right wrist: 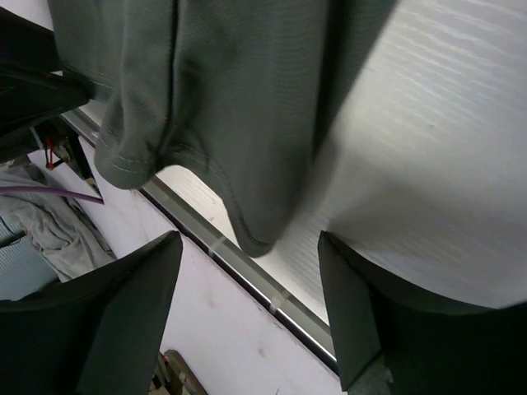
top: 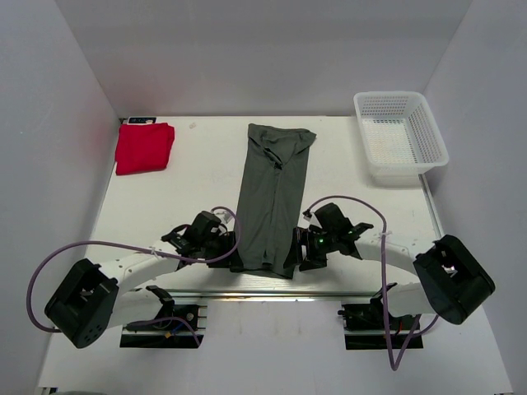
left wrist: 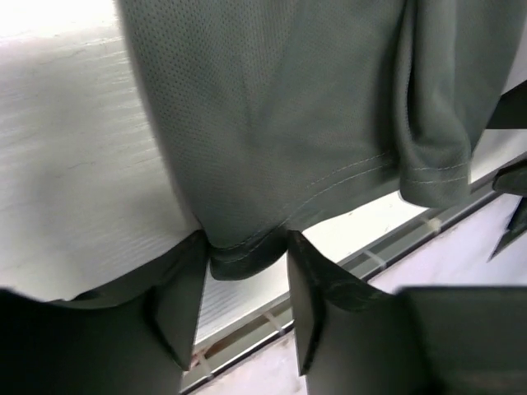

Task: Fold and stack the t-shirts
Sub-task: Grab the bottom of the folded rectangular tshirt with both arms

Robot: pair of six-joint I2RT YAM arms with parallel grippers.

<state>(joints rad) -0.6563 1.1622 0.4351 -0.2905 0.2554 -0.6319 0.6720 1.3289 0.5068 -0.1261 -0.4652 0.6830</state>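
Note:
The dark grey-green t-shirt (top: pixel 272 189) lies as a long narrow strip down the middle of the table, neck end far and hem end near. My left gripper (top: pixel 233 251) is at its near left corner. In the left wrist view the gripper (left wrist: pixel 245 247) has its jaws drawn in on the bunched hem corner of the shirt (left wrist: pixel 288 107). My right gripper (top: pixel 298 251) is at the near right corner. Its jaws stand wide apart (right wrist: pixel 249 239), and the shirt's hem corner (right wrist: pixel 230 99) hangs between them untouched. The red t-shirt (top: pixel 144 146) lies folded at the far left.
A white mesh basket (top: pixel 394 95) stands at the far right corner. The table's near edge with its metal rail (right wrist: pixel 247 267) runs just under both grippers. White walls enclose the table on three sides. Purple cables loop beside both arms.

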